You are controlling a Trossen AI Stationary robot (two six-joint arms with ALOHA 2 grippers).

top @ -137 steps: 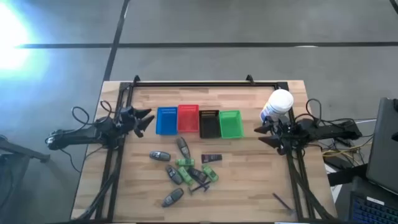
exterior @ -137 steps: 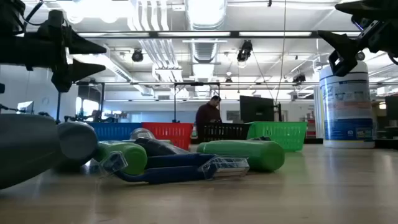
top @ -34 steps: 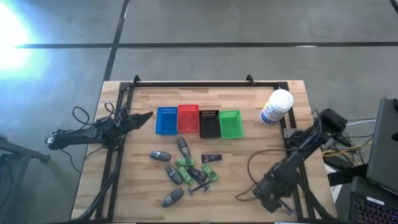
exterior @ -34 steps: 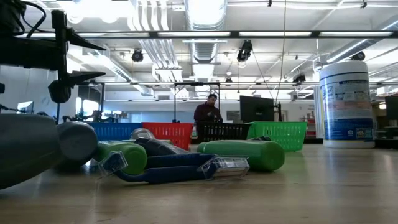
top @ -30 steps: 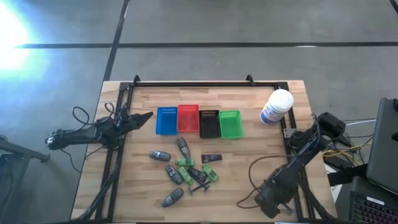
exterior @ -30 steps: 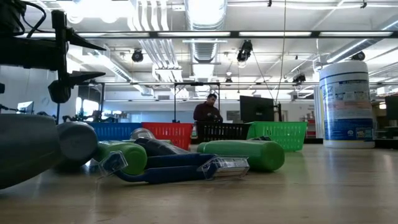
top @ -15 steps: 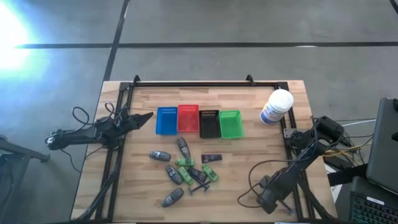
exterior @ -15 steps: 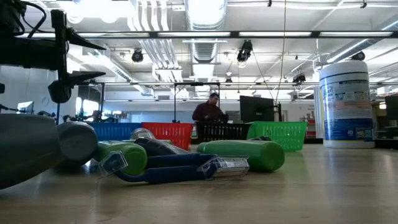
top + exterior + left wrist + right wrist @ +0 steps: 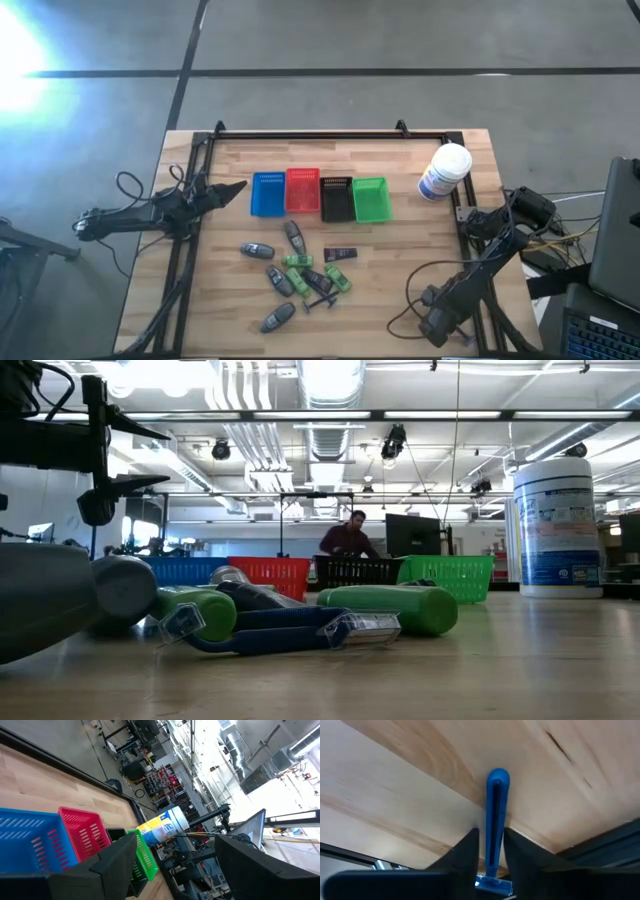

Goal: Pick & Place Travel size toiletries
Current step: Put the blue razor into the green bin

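The toiletries (image 9: 305,275) lie in a loose heap at the table's middle near side: grey tubes (image 9: 257,250), green packets (image 9: 297,261), a maroon packet (image 9: 340,253). In the low view they show as green tubes, grey tubes and a blue handle. My right gripper (image 9: 440,325) is at the near right corner, shut on a thin blue stick (image 9: 497,795); in the high view the gripper hides part of the stick. My left gripper (image 9: 235,187) is open and empty, in the air at the table's left edge, beside the blue basket. My right gripper pinches the blue stick's shaft (image 9: 495,820) between its two fingers (image 9: 472,840). The stick lies along the fingers; its rounded end (image 9: 498,774) reaches out past the fingertips and its clear head (image 9: 493,883) is back between them. Whether it is clear of the table, I cannot tell.
Four small baskets stand in a row at the far middle: blue (image 9: 267,193), red (image 9: 302,189), black (image 9: 336,198), green (image 9: 370,199). A big white container (image 9: 445,172) stands at the far right. A cable loops on the table (image 9: 410,290) by my right arm. A person (image 9: 347,538) stands far behind.
My right arm has moved far toward the table's near right corner, its gripper coming down to the wood. The person in the room behind has moved to the right.
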